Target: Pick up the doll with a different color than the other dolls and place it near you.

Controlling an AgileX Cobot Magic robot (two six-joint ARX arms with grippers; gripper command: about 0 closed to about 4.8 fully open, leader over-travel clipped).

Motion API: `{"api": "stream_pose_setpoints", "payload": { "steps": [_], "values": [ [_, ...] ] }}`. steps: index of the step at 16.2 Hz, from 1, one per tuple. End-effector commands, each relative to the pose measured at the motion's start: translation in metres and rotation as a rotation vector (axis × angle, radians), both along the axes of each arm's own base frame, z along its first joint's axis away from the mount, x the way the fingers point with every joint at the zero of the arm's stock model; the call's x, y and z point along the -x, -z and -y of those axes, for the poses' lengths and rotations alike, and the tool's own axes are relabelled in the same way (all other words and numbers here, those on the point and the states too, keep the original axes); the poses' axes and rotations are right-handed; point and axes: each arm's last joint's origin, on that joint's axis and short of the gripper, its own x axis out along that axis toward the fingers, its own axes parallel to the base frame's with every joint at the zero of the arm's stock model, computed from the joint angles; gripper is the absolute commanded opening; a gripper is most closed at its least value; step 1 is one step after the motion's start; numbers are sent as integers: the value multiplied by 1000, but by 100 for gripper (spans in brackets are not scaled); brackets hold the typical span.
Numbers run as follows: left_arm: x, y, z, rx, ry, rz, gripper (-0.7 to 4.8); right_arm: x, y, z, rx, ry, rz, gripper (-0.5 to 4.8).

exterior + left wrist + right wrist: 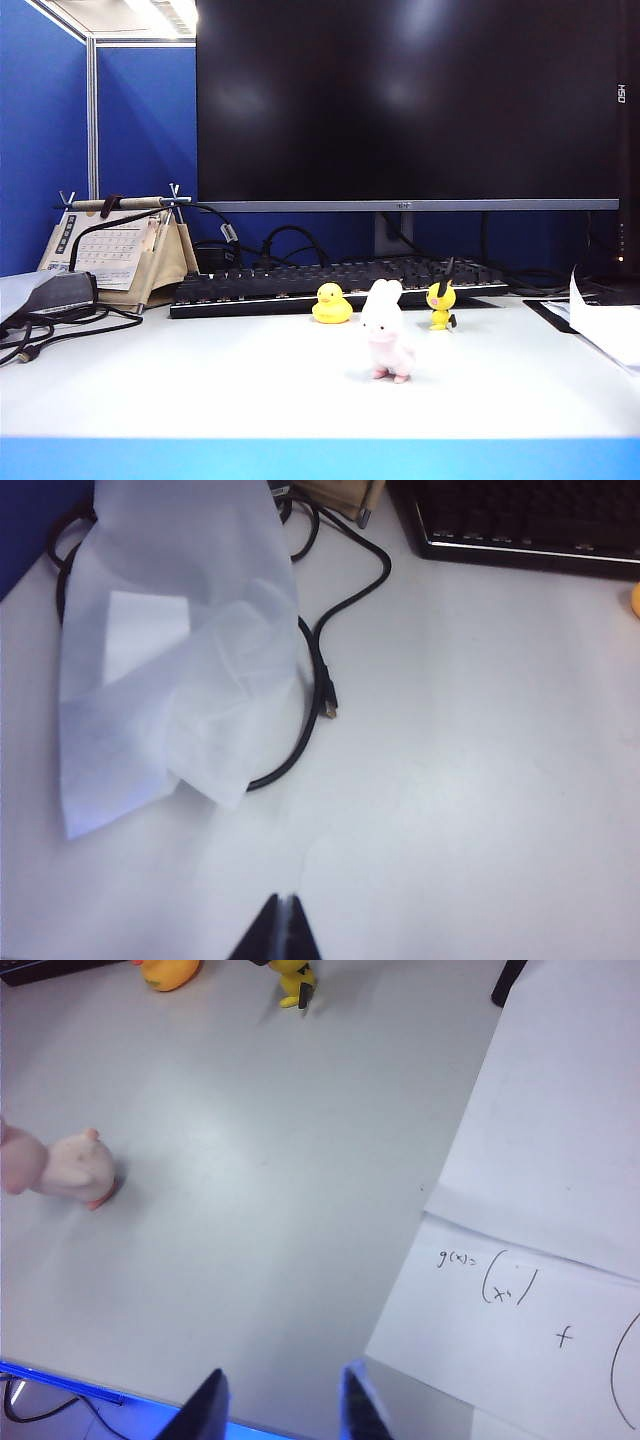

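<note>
Already the pink-white rabbit doll stands upright on the white table, nearer the front edge than the yellow duck and the yellow eared figurine, which sit just in front of the keyboard; neither arm shows in the exterior view, and nothing touches the rabbit. From the left wrist view, the left gripper hangs over bare table with its fingers pressed together and empty, a sheet of thin white wrapping and a looped black cable lying beyond it. From the right wrist view, the right gripper sits above the table's front edge with its fingers apart and nothing between them; the rabbit lies well off to one side, a written-on paper on the other. Judging by this, the placing looks done and the step in hand is clearing away; that calls for lifting the arms straight off, keeping clear of the cable and the rabbit so it stays standing. No container, tray or box is in sight, so nothing is held in one.
</note>
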Motion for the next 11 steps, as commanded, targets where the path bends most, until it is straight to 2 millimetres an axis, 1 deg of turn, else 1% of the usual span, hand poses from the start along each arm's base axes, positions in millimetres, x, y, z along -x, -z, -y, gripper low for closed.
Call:
{"api": "stream_pose_setpoints", "payload": {
  "steps": [1,11],
  "values": [
    [1,1,2,14,55,-31,-5,0,3,0,8,-2,-11,148],
    [1,1,2,21,71,-39,-5,0,3,0,8,-2,-10,148]
  ]
}}
